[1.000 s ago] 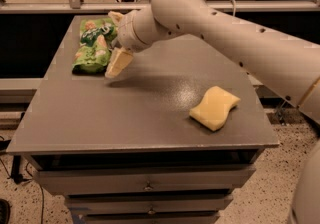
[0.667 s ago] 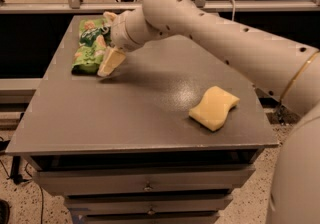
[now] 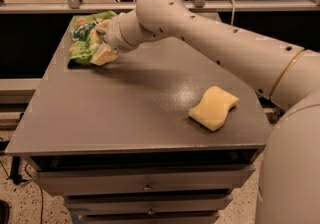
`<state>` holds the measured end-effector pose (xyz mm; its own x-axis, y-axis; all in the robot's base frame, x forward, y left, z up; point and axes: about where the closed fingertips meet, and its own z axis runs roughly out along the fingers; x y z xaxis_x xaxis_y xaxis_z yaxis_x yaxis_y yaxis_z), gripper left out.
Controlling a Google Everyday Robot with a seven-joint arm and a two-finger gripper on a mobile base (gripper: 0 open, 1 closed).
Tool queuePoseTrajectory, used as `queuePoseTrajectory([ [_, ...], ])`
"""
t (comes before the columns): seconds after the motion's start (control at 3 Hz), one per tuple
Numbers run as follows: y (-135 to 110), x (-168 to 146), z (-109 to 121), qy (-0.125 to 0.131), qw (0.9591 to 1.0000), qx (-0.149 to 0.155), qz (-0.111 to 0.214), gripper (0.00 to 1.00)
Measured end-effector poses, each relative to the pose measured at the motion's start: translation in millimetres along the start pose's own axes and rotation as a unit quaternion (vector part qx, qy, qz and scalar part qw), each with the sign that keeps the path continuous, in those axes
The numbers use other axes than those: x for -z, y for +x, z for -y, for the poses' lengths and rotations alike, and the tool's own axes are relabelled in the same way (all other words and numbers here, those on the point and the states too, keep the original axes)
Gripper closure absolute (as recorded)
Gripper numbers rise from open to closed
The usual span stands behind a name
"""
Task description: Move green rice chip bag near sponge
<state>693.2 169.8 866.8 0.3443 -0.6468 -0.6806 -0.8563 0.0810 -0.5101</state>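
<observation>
Resting at the green rice chip bag [image 3: 82,43]: hand [image 3: 101,43].

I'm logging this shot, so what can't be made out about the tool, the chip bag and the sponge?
Camera view:
- The tool, at the green rice chip bag's right edge near the table's far-left corner: the arm covers most of it, so its grip is unclear.
- The bag's right part: behind the tool; lettering blurred.
- The sponge: only its underside is hidden.
- The arm: cut off by the right edge.

Green rice chip bag [image 3: 84,38], orange-tan chip pictures; cream-yellow pincer [image 3: 103,48] at bag; pale-yellow sponge [image 3: 214,108]; grey table [image 3: 125,105].
</observation>
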Motion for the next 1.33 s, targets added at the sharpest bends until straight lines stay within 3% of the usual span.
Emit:
queuePoseTrajectory([
  [0.67, -0.1, 4.9, -2.2, 0.007, 0.9999, -0.003, -0.009, 0.84],
  [1.0, 0.3, 15.5, 0.6, 0.018, 0.9997, 0.002, -0.017, 1.00],
  [1.33, 10.5, 41.6, 10.9, 0.032, 0.9989, 0.016, -0.032, 1.00],
])
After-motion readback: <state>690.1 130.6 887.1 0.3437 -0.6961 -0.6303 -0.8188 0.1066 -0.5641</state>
